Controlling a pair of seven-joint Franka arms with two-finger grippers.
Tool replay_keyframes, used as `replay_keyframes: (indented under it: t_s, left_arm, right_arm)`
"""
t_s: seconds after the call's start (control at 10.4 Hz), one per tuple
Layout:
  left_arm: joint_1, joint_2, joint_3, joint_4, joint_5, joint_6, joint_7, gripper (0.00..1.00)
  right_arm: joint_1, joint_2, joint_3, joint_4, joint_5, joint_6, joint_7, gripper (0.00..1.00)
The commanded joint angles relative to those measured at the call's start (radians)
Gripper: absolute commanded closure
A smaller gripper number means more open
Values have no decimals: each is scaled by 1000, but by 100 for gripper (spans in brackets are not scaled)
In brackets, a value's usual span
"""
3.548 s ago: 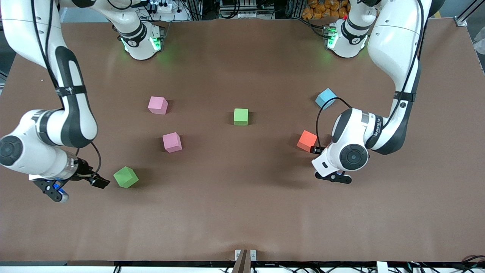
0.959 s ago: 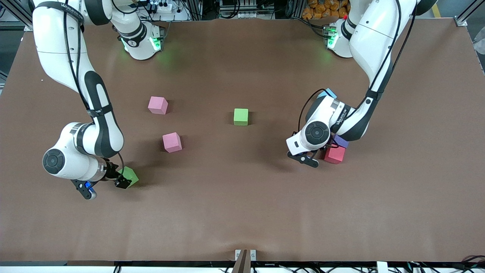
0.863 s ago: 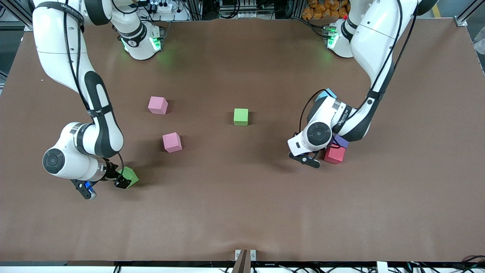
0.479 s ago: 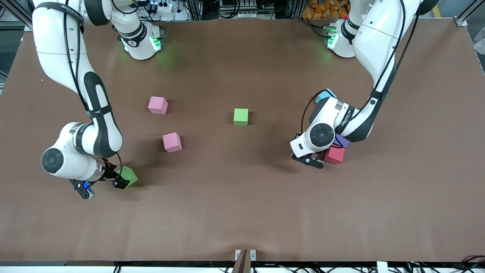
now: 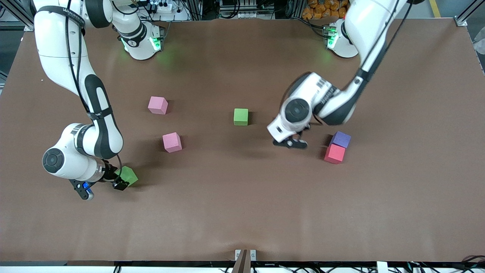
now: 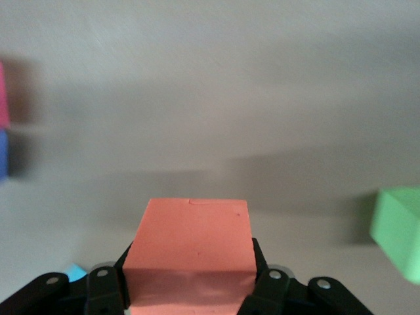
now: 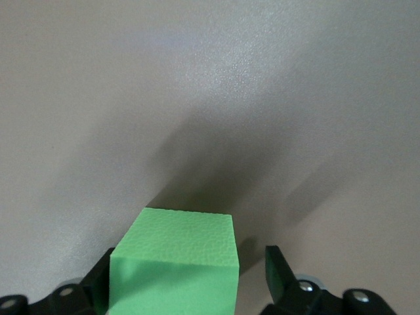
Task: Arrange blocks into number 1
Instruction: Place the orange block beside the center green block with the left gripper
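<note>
My left gripper (image 6: 190, 283) is shut on the orange block (image 6: 190, 233) and holds it over the table between the middle green block (image 5: 241, 116) and the purple (image 5: 340, 139) and crimson (image 5: 334, 154) blocks, which touch. The wrist hides the orange block in the front view, where only the left gripper (image 5: 290, 143) shows. My right gripper (image 5: 122, 181) is low at the other green block (image 5: 130, 174). Its fingers straddle that block (image 7: 174, 262), one against it and the other with a gap. Two pink blocks (image 5: 158, 105) (image 5: 172, 142) lie toward the right arm's end. A sliver of the sky-blue block (image 6: 75, 271) shows.
The brown table (image 5: 242, 212) is bare nearer the front camera. The left arm's forearm (image 5: 333, 102) reaches low over the spot where the sky-blue block lies. The arm bases (image 5: 142, 41) (image 5: 341, 41) stand at the table's back edge.
The left gripper closed on the orange block, rose and swung toward the middle green block, uncovering the purple one. The right gripper came down to its green block, fingers narrowing.
</note>
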State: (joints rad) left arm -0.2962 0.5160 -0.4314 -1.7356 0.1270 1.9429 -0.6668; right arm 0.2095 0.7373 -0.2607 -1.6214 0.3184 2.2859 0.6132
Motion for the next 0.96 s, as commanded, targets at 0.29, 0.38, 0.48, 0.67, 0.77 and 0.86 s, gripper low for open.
replay_keyframes:
  t_s: [0.29, 0.38, 0.48, 0.67, 0.77, 0.86]
  left_arm:
    - [-98, 28, -196, -13, -23, -15, -371, 100]
    - [-118, 33, -196, -13, -30, 8, -376, 100]
    - [-145, 47, -196, -13, -44, 55, -379, 100]
    - [-173, 91, -193, -12, -35, 152, -398, 100]
    - [-175, 111, -188, -12, -32, 189, -401, 100]
    - [-176, 127, -184, -12, -30, 198, -401, 100]
  right_arm:
    - [14, 1, -15, 5, 34, 7, -23, 39]
    - [13, 1, -20, 5, 34, 7, -23, 45]
    - [14, 1, -20, 5, 34, 7, -23, 46]
    - [17, -13, -23, 11, 31, 1, -29, 46]
    - [31, -32, -34, 11, 30, -2, -50, 46]
    - [36, -59, -37, 5, 28, -3, -81, 46]
